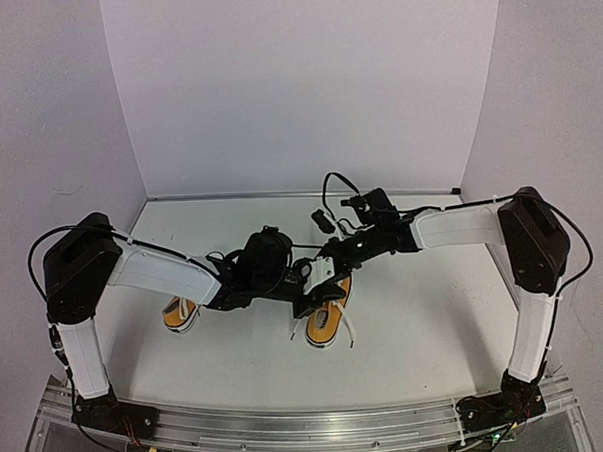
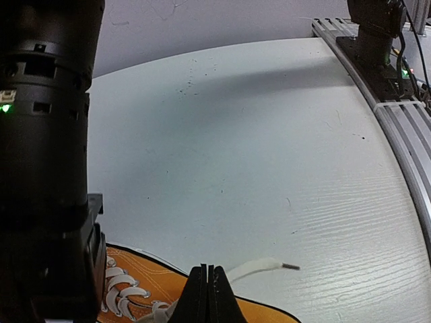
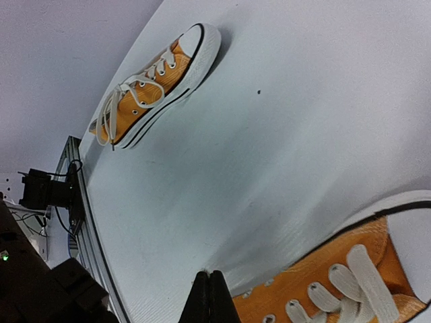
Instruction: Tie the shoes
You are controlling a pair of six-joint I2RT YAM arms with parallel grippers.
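Observation:
Two orange-yellow shoes with white laces and white soles lie on the white table. The left shoe [image 1: 180,313] [image 3: 151,87] lies apart from both arms. Both grippers meet over the right shoe [image 1: 326,323] [image 2: 145,282] [image 3: 337,269]. My left gripper [image 1: 311,302] [image 2: 209,268] is shut above that shoe's side. A white lace [image 2: 266,267] with a dark tip comes out from its jaws and hangs just over the table. My right gripper [image 1: 324,275] [image 3: 209,274] is shut with nothing between its fingers, beside the shoe's eyelet row.
An aluminium rail [image 1: 310,426] [image 2: 397,114] runs along the table's near edge, carrying the arm bases [image 2: 377,33]. White walls close in the back and both sides. The small black part on a cable [image 1: 321,220] is my right arm's wrist camera, held up above the table.

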